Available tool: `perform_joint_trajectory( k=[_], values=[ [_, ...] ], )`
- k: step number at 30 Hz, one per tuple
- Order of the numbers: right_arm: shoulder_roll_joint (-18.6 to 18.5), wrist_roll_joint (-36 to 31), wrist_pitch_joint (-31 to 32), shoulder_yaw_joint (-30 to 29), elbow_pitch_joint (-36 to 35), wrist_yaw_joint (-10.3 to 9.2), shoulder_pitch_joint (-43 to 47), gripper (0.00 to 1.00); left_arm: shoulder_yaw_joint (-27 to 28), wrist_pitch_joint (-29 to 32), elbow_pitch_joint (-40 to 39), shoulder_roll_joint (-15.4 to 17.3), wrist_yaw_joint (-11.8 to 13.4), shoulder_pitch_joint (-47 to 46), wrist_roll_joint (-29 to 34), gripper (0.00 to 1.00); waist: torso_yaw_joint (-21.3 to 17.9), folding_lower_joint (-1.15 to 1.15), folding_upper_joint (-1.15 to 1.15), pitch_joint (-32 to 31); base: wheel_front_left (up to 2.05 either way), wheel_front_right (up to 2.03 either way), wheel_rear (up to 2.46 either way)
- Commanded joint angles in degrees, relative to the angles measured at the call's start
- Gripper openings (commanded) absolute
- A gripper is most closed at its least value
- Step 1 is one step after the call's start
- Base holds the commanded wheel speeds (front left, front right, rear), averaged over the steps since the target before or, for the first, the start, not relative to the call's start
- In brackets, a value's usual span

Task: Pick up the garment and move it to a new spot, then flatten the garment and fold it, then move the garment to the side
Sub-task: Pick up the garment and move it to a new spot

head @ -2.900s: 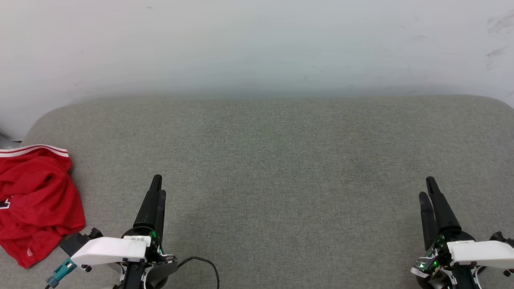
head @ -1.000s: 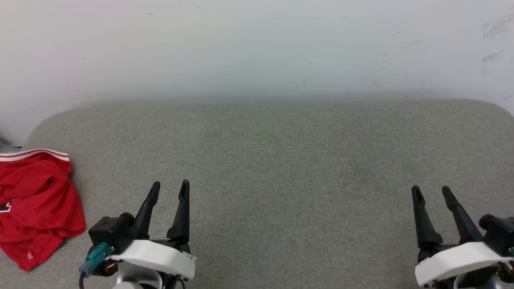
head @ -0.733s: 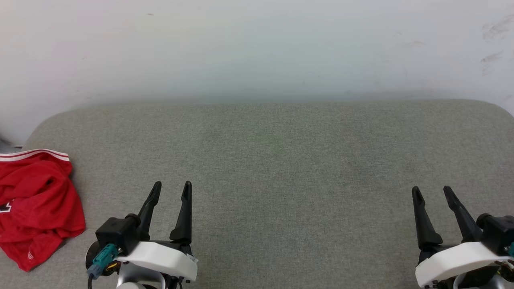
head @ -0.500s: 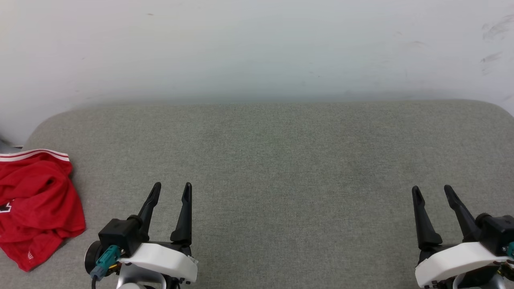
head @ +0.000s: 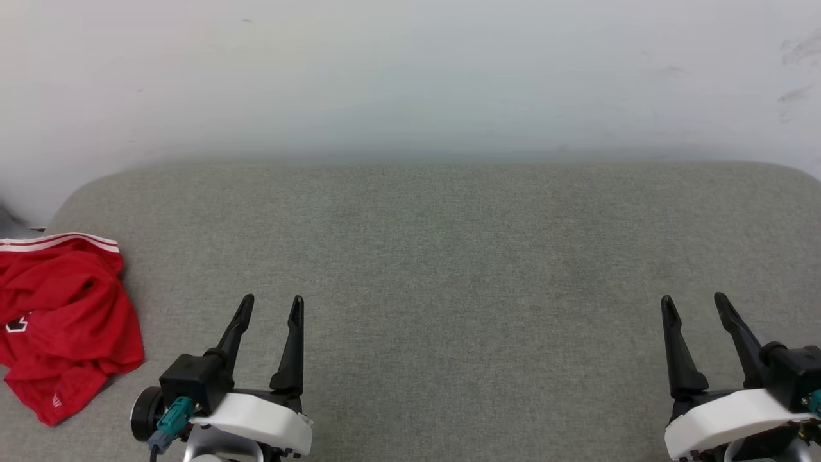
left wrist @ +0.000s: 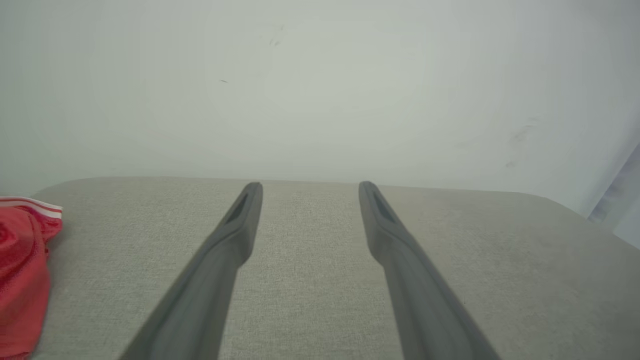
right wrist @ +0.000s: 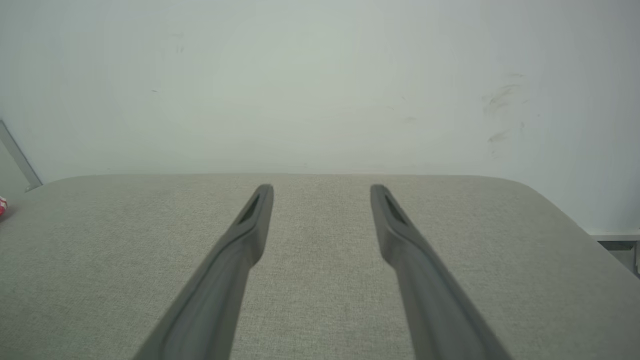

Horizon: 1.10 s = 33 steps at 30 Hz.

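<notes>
Crumpled garment (head: 64,321) sits at far-left edge of table (head: 449,256), just left of left end effector (head: 272,301). It & right end effector (head: 693,299) are wide, empty. Best approach: left reaches over, pinches a raised fold deep, lifts w/o dragging.

garment (head: 64,321): cut off by the left edge in the head view; reduced to a red-and-white sliver at the right wrist view's left edge.
lettering (head: 15,325): mostly buried in folds, unreadable.
hem mark (head: 56,401): too small to be read.
left end effector (head: 271,299), right end effector (head: 693,298): wrists cut off by the bottom edge.
desk (head: 449,256): right end cut off.
</notes>
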Motion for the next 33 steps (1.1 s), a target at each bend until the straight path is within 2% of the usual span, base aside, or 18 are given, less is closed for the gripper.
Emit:
perform_joint_trajectory(
  k=[1,7,12,18,19,20,33],
  values=[
    [0.0,-1.1,-0.3,0.0,-0.6,-0.02,0.5,1.0,0.4,-0.4,0.1,0.0,-0.3,-0.1,1.2,1.0,0.6,0.0,0.0,0.1,0.0,0.0,0.0],
    [0.0,-3.0,-0.6,1.0,-1.8,-0.02,0.6,1.0,1.5,-1.1,0.8,0.0,-0.3,-1.0,3.4,1.0,4.0,0.0,0.0,0.6,0.0,0.0,0.0],
    [0.0,-3.8,-0.3,1.6,-2.5,-0.02,0.8,1.0,3.0,-1.6,1.3,0.1,-0.4,-1.3,5.2,1.0,8.8,0.0,0.0,0.8,0.0,0.0,0.0],
    [0.0,-2.3,-0.3,2.0,-2.2,-0.03,0.5,1.0,5.0,-1.4,1.8,0.1,-0.6,-1.5,4.2,1.0,15.3,0.0,0.0,1.0,0.0,0.0,0.0],
    [0.0,-2.3,-0.3,2.0,-2.2,-0.03,0.5,1.0,5.0,-1.4,1.8,0.1,-0.6,-1.5,4.2,1.0,15.3,0.0,0.0,1.0,0.0,0.0,0.0],
    [0.0,-2.6,-0.3,2.3,-2.3,-0.02,0.4,1.0,5.5,-1.4,2.0,0.1,-0.7,-1.5,3.6,1.0,17.4,0.0,0.0,1.0,0.0,0.0,0.0],
    [0.0,-2.1,-0.2,3.8,-1.9,-0.02,-0.8,1.0,8.0,-1.4,2.5,0.1,-0.8,-0.9,2.2,1.0,27.4,0.0,0.0,1.3,0.0,0.0,0.0]
  ],
)
